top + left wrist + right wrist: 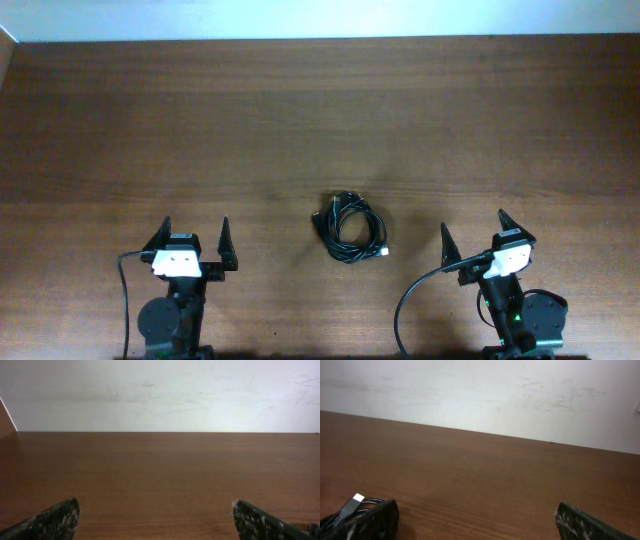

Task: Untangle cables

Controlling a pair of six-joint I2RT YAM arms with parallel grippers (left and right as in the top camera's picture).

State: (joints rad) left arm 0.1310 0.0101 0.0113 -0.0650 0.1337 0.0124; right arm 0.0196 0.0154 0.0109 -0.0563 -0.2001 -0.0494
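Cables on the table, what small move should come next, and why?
Probably swing the left arm's fingers right toward the cables. The bundle lies coiled on the table between the arms, untouched. Those fingers stand open, and the left wrist view shows a bit of cable beside its right finger.

cables (350, 228): black | plug tip (358, 497): maybe white | table (300, 110): brown woodgrain | wall (160, 395): white

Black cables (349, 228) lie in 1 tangled bundle mid surface (300, 110). Either side, left tool (195, 230) and right tool (473, 224) spread wide, empty, clear of it.
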